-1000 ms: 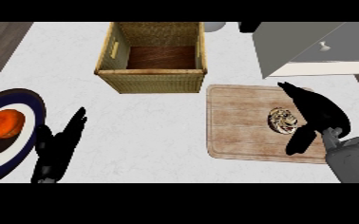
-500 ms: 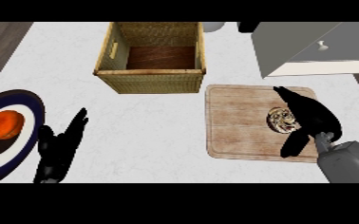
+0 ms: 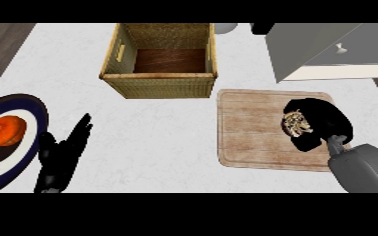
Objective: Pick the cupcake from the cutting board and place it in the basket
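At the far left edge, a dark-rimmed plate (image 3: 18, 152) is seen on the bench (image 3: 162, 140), carrying an orange item (image 3: 10, 130) that cannot be identified with certainty; it lies well apart from the task's things and plays no part in it. Just beside the plate, the left hand (image 3: 63, 155) is held open with its fingers straight and pointing up the view, resting clear of the work so that the path across the bench is left free.

Further right and toward the top, the basket (image 3: 122, 82) is set with its mouth open upward and a dark wooden floor showing inside; nothing is seen in it, so it is judged ready to receive the item from above.

To the right, the cutting board (image 3: 251, 130) lies flat, close to the basket's near right corner. The cupcake (image 3: 297, 123) sits on the board's right part. The right hand (image 3: 325, 117) is curled round it, with the fingers (image 3: 314, 141) wrapped about its sides, so the cupcake is partly hidden. The grasp appears to be made or nearly made; whether the cupcake is lifted off the board cannot be told. A grey cabinet (image 3: 310, 50) stands behind the board.
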{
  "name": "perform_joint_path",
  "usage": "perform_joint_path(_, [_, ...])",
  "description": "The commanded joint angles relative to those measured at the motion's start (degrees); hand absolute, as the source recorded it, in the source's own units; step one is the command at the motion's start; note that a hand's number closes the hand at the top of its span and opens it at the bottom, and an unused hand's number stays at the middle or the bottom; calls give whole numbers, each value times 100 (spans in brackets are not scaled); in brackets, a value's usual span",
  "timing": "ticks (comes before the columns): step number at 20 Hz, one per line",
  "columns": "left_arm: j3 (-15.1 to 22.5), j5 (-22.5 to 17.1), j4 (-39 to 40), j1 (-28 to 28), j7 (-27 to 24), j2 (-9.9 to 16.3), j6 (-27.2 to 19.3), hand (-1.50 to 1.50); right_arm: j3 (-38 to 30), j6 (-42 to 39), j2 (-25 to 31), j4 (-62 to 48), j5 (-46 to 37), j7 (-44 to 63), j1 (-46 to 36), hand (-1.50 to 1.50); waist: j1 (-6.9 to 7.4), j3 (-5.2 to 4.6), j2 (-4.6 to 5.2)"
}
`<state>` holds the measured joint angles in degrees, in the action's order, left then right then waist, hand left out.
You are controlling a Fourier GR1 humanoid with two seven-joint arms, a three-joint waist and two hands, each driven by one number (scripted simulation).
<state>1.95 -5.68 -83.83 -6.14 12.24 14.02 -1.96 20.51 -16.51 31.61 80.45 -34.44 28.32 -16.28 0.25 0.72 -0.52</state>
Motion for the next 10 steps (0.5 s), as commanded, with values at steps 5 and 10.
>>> perform_joint_path(5, [18, 108, 269, -54, 315, -83, 12, 0, 89, 114, 131, -25, -639, -518, 105, 150, -31, -73, 51])
perform_joint_path(10, [-97, -8, 431, -79, 280, -35, 155, 0, 777, 249, -995, 260, -1223, 550, -185, 150, 11, -82, 47])
